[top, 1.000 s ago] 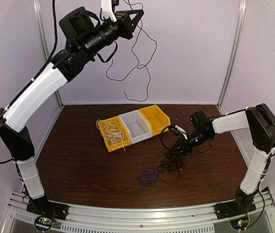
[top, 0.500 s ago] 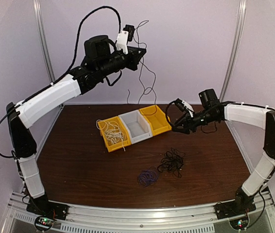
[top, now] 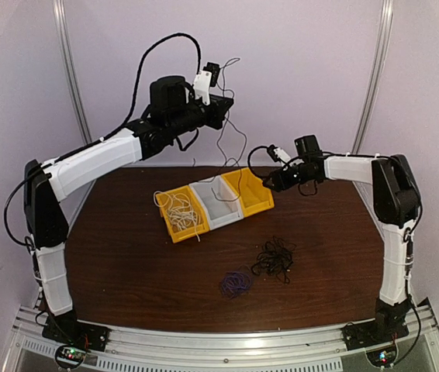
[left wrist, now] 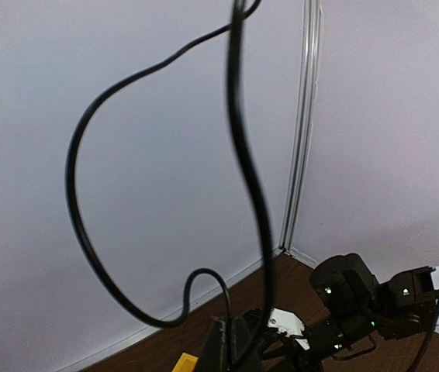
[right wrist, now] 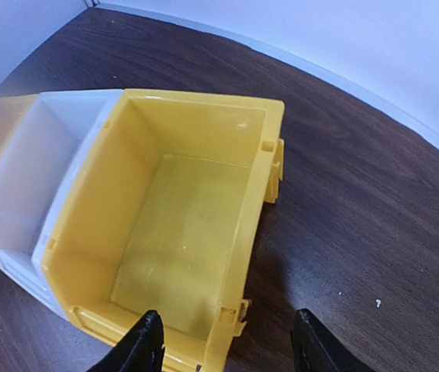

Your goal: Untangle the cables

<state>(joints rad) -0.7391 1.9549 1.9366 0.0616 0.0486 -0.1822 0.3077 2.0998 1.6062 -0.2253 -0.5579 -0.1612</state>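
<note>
Your right gripper (right wrist: 227, 350) hangs with its jaws spread and nothing between them, just over one end wall of the end yellow bin (right wrist: 243, 232). Touching that bin's far side is the white bin (right wrist: 18, 178). Beyond it, the second yellow bin (top: 181, 233) holds the white cable (top: 178, 211). Your left gripper (top: 227, 102) is raised high above the bins, clamped on a thin black cable (left wrist: 233, 70) dangling toward them. A black tangle (top: 274, 258) and the purple cable (top: 236, 283) lie on the table (top: 126, 256) in front of the bins, close together.
</note>
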